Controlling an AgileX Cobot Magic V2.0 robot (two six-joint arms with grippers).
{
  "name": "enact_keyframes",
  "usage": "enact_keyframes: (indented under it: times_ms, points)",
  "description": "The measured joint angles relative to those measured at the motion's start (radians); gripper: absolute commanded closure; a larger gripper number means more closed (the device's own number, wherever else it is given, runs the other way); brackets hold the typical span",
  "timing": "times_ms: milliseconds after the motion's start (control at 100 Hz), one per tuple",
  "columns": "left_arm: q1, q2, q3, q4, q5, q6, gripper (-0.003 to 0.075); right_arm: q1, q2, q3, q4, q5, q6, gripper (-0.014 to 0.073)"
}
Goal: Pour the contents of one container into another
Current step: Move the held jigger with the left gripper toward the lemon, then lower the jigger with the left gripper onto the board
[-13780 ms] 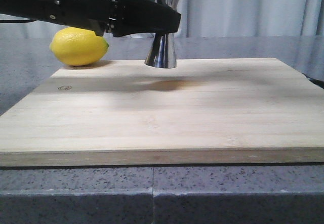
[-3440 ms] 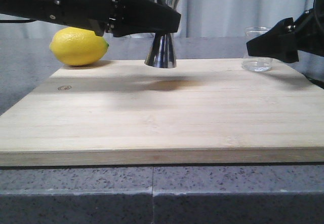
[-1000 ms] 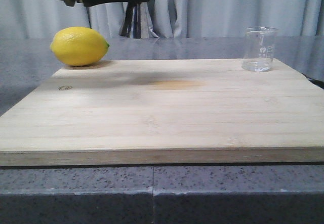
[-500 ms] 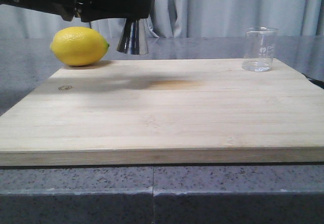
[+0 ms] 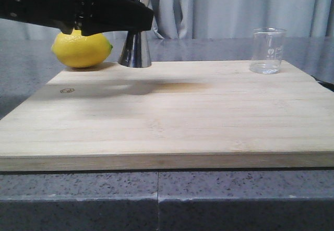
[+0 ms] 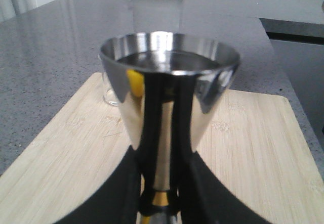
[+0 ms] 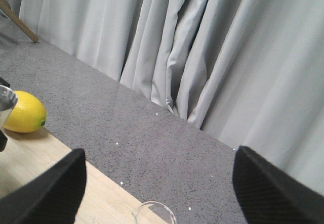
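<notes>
The steel jigger is held upright in the air over the board, right beside the lemon, its foot well above the wood. My left gripper is shut on its narrow waist. In the left wrist view the jigger fills the middle, with my left gripper clamped at its waist and bare steel showing inside. The clear glass beaker stands alone at the board's far right corner; the beaker peeks out behind the jigger. My right gripper hangs open above the beaker rim, out of the front view.
A yellow lemon lies just off the far left corner of the wooden board; the lemon also shows in the right wrist view. A grey stone counter surrounds the board, and curtains hang behind.
My left gripper has moved a little to the side with the jigger, at about the same height. The beaker has not moved.
</notes>
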Motion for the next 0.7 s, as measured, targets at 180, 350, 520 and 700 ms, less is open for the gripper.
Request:
enact_keyframes:
  times_ms: [180,350,520,700]
  points:
    - [0.000,0.000,0.030,-0.021,-0.004,0.042,0.0739,0.000,0.000,0.000,0.000,0.000,0.000,0.0048]
    - [0.020,0.000,0.032,-0.040,-0.004,0.066,0.0739,0.000,0.000,0.000,0.000,0.001,0.000,0.0048]
    - [0.056,-0.002,0.032,-0.052,-0.005,0.072,0.0739,0.000,0.000,0.000,0.000,0.001,0.000,0.0048]
    - [0.061,-0.002,0.034,-0.060,-0.008,0.074,0.0739,0.000,0.000,0.000,0.000,0.001,0.000,0.0050]
